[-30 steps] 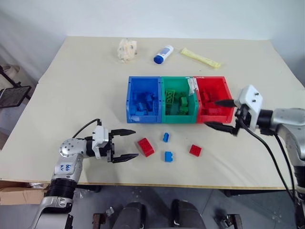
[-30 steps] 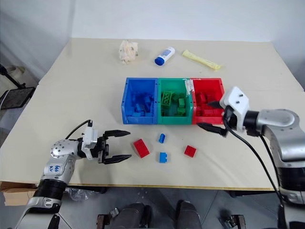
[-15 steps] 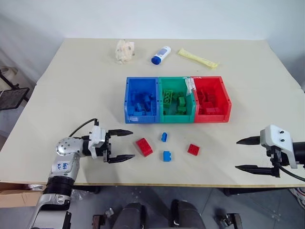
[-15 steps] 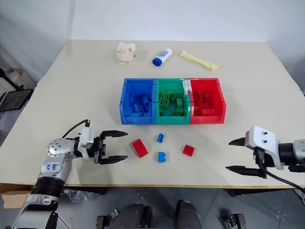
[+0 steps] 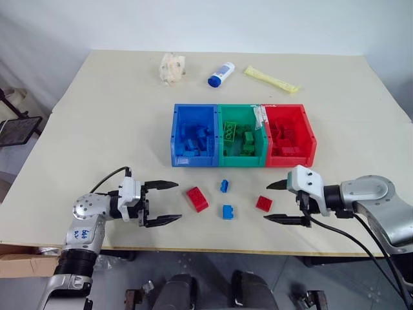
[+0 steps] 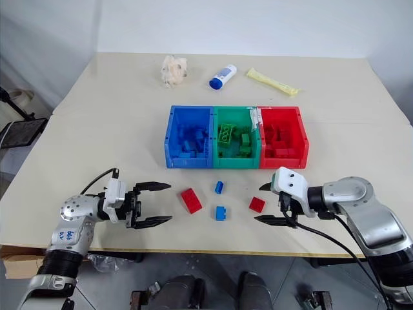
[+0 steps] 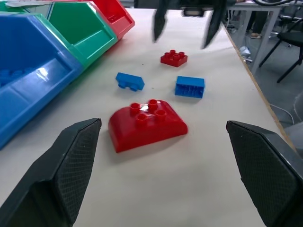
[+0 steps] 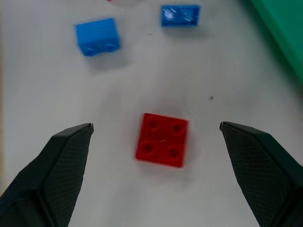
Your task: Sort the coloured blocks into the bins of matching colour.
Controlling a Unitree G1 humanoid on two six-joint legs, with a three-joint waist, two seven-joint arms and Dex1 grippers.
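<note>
Red square block (image 8: 162,140) centred between wide-open right claw (image 5: 277,202) fingers, lined up for pickup; left claw (image 5: 165,203) open, empty, facing curved red block (image 7: 147,124).

Four loose blocks (image 5: 225,199) (two red, two blue) before part-filled bins (image 5: 242,161)

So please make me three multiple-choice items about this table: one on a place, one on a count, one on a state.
1. Where is the green bin?
A. between the blue bin and the red bin
B. at the row's left end
C. beside the white bottle

2. How many blocks lie loose on the table?
A. two
B. four
C. six

3. The right gripper is:
A. shut on a block
B. open, empty
C. inside a bin

Key: 1 A, it is the middle bin; 2 B, two red and two blue lie before the bins; 3 B, its fingers stand apart beside the small red block.
</note>
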